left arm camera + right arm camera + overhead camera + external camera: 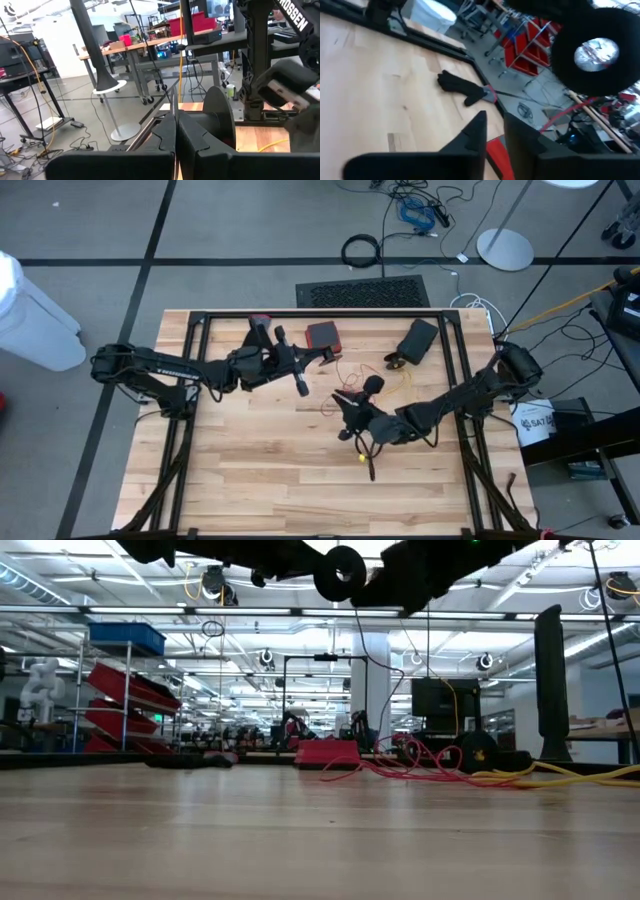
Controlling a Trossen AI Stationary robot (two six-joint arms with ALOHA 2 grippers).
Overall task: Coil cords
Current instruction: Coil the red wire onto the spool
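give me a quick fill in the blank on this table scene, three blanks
1. The red box sits on the ____ table.
2. In the left wrist view, the left hand has its fingers ____.
3. In the right wrist view, the glove lying on the table is coloured ____.

Missing words: wooden; shut; black

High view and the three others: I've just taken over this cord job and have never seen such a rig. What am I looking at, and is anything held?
Two dark robot arms work over a wooden table. The high view looks straight down. The low view sits at tabletop height. Each wrist view looks forward past that arm's own fingers. The left gripper is mid-table with its fingers shut; I cannot tell whether they pinch anything. The right gripper is close by, fingers slightly apart with nothing between them. A red cord and a yellow cord lie loose, uncoiled, near a red box and a black box.
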